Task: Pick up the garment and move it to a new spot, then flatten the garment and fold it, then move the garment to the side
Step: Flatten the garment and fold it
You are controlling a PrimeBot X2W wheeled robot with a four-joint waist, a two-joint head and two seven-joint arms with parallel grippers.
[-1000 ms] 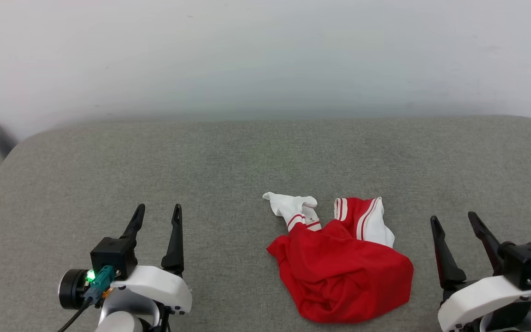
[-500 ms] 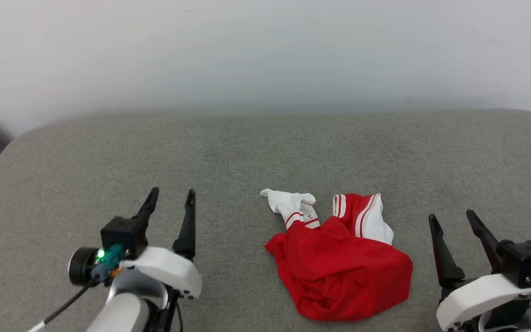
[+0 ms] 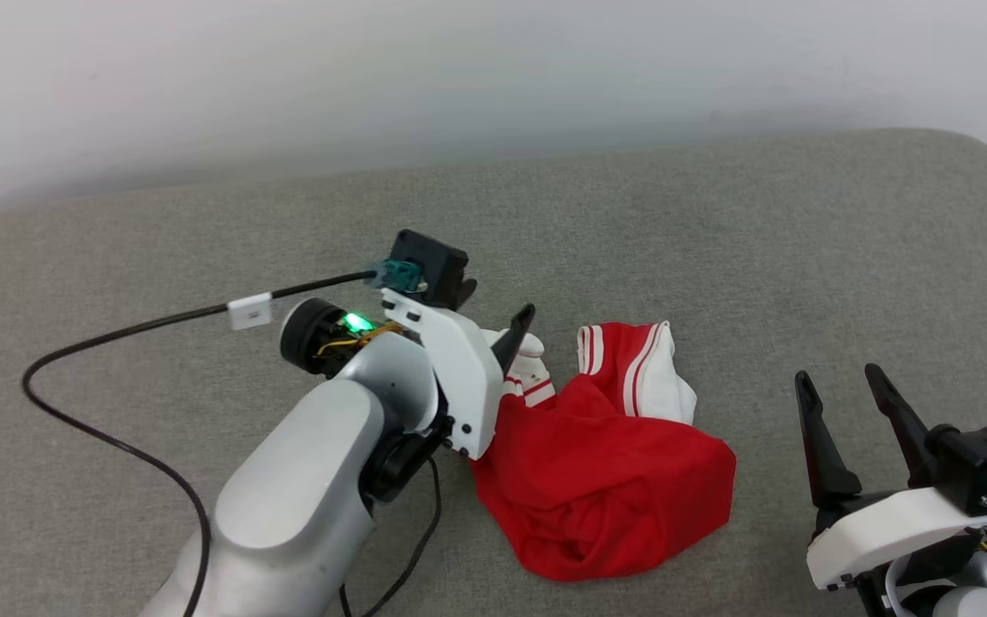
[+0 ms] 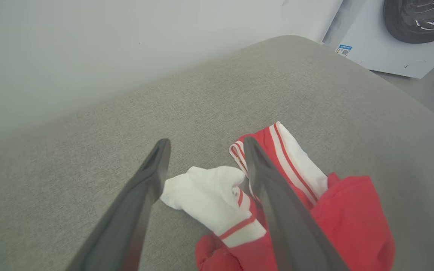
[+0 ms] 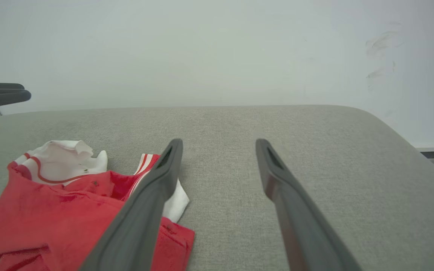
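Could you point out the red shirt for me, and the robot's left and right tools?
Red jersey [image 3: 605, 480], head view, on its crumpled red body.
Left tool [image 4: 205, 143], left wrist view, midway between its two fingertips.
Right tool [image 3: 837, 374], head view, midway between its two fingertips.

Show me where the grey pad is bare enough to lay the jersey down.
Free: the wide back strip of the grey pad between wall and jersey; the narrow gap between jersey and right tool. Crowded: front left, where the left tool, its arm and black cable sit by the jersey.
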